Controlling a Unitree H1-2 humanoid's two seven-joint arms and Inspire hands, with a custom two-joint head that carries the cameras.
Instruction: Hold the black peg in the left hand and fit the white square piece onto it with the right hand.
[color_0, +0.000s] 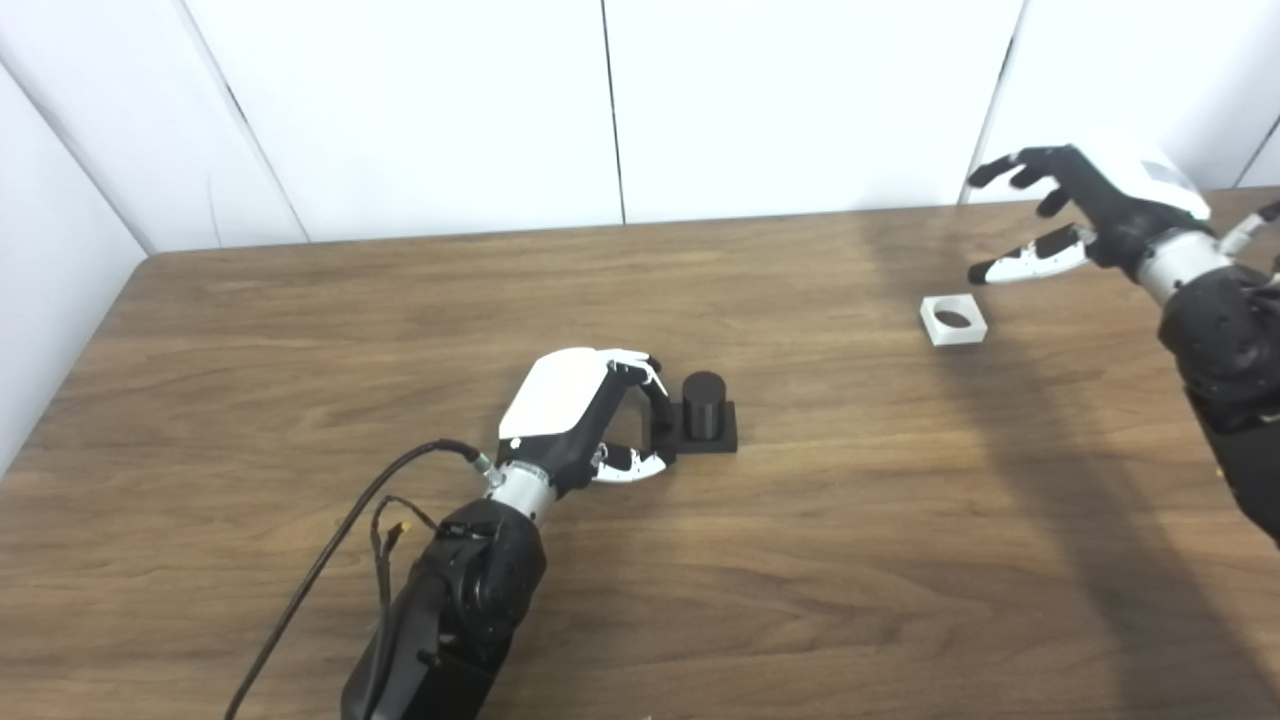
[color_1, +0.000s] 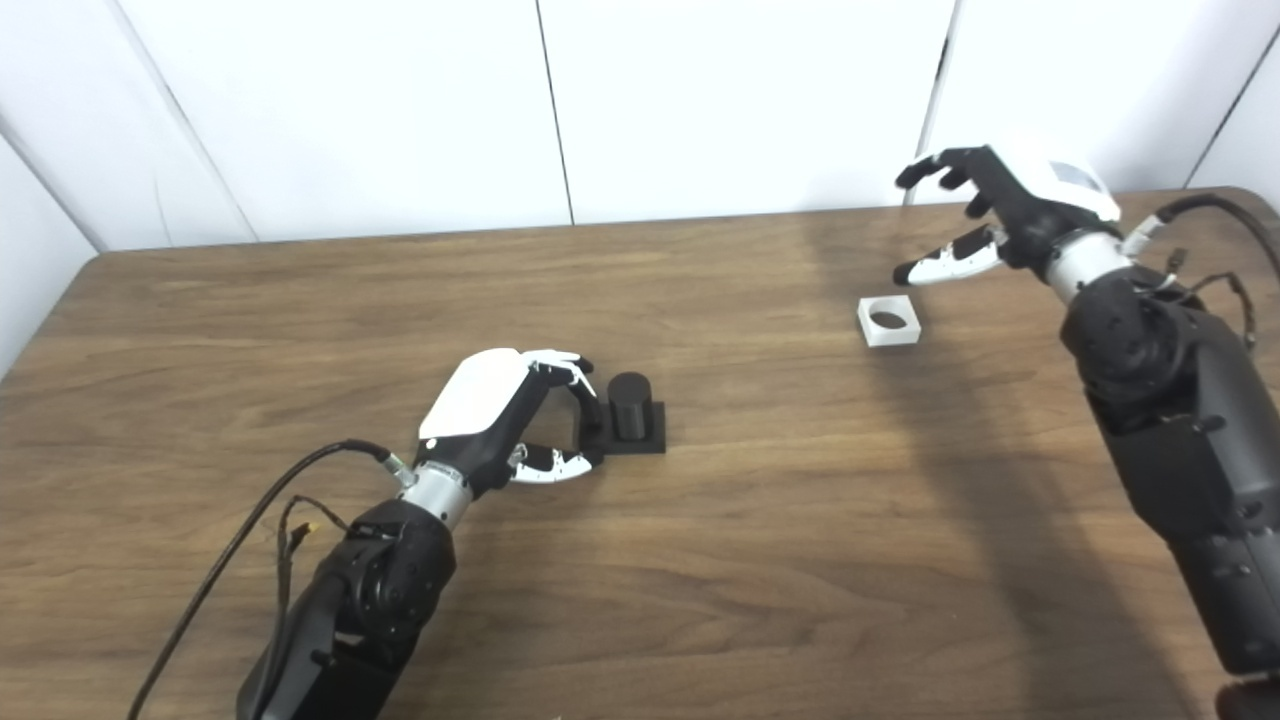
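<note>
Left hand (color_0: 575, 415): your left hand rests low on the tabletop (color_0: 300, 420), its fingers (color_0: 655, 395) curled in a loose arc with a gap to the thumb.
Black peg (color_0: 704, 403): upright on its square black base, just beyond your left fingertips; the fingertips reach the near edge of the base, though you cannot tell whether they touch it.
Right hand (color_1: 1000, 215): raised above the tabletop near the far edge, fingers spread apart and empty, thumb extended below them.
White square piece (color_1: 889, 320): lies flat on the tabletop with its round hole facing up, below and just short of your right thumb tip, apart from every finger.
Peg and piece: well apart from each other, the piece off toward your right fingers, the peg at your left ones.
Cable (color_0: 330, 560): runs along your left forearm, behind the fingers.
</note>
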